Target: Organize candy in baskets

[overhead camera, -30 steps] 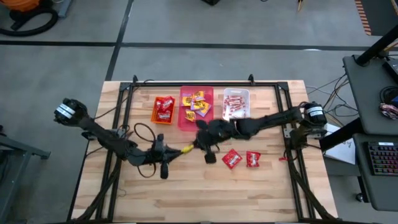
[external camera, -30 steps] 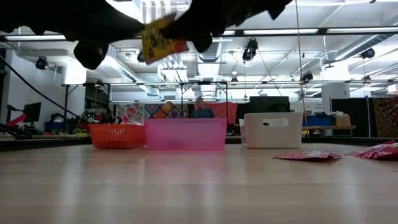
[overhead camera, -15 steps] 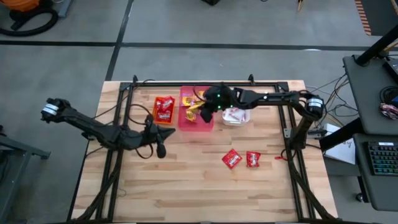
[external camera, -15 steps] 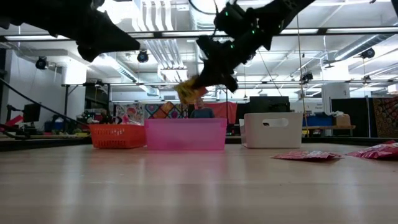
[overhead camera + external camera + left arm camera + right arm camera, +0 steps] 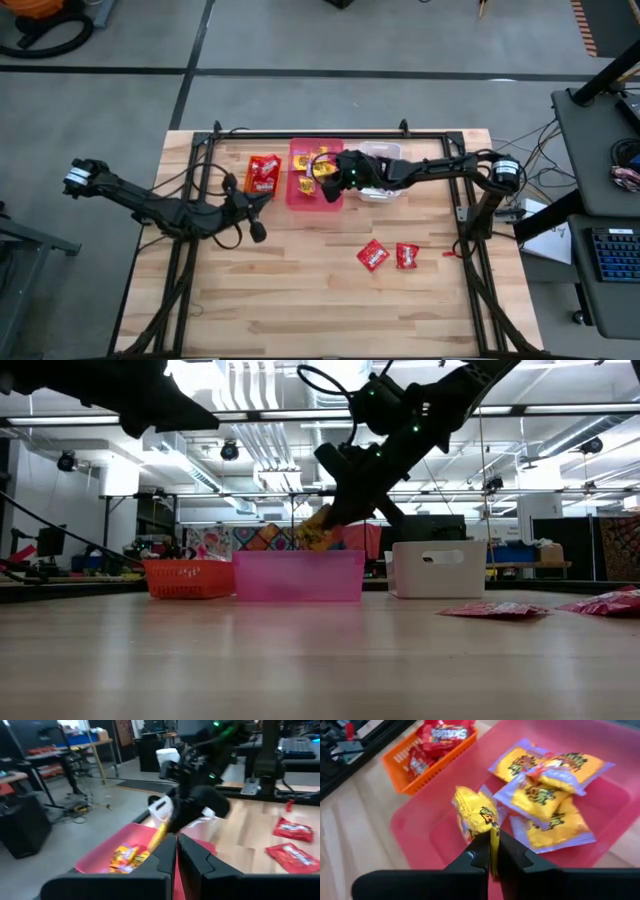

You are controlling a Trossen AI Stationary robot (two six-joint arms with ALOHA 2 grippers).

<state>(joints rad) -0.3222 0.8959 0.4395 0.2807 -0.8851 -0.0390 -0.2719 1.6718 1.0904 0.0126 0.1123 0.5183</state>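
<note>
The right end effector point(image 5: 491, 851), pinching a yellow packet point(image 5: 476, 817), had swung from mid-counter to hover over the pink basket point(image 5: 296, 192) at the counter's far edge, so a drop looked imminent. The left end effector point(image 5: 256, 230), pressed together and empty, had withdrawn toward the left edge. Two red packets point(image 5: 389, 255) remained unsorted.

From above, the right hand point(image 5: 333, 178) and its arm cover much of the white basket point(image 5: 392, 152), so the contents there cannot be made out. At bench height the pink basket point(image 5: 299, 577) hides its own candy behind its wall. The yellow packet point(image 5: 476, 817) has its lower edge buried between the right hand's fingers point(image 5: 479, 851). One of two red packets point(image 5: 606, 603) beside the white basket is cut off by the low picture's edge.
</note>
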